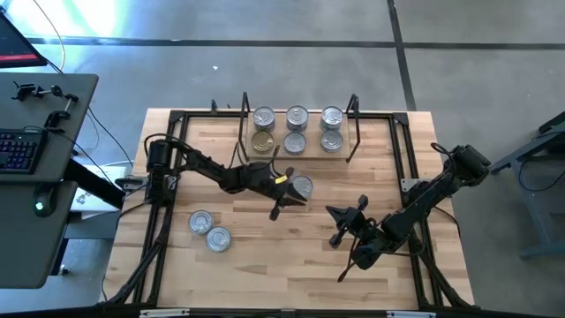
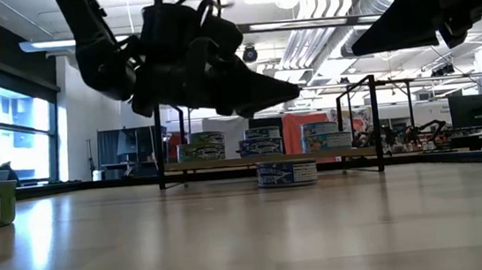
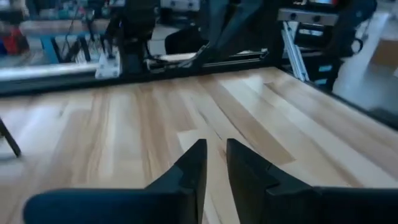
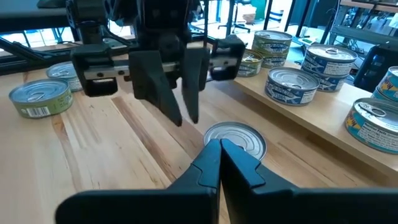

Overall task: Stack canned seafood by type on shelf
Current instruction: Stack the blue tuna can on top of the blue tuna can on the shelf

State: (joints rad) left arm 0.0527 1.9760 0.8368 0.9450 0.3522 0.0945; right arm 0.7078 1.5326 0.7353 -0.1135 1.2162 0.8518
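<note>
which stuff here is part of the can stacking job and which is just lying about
Job:
- shelf holding nine tins
- loose tin by the left gripper
- two tins near the table's left edge

Lying about:
- keyboard on the side desk
- right gripper, waiting

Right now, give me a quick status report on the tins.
Left gripper empty, slightly parted, above table beside loose tin. Right gripper shut, waiting. Nine tins on shelf. Nothing blocking.
</note>
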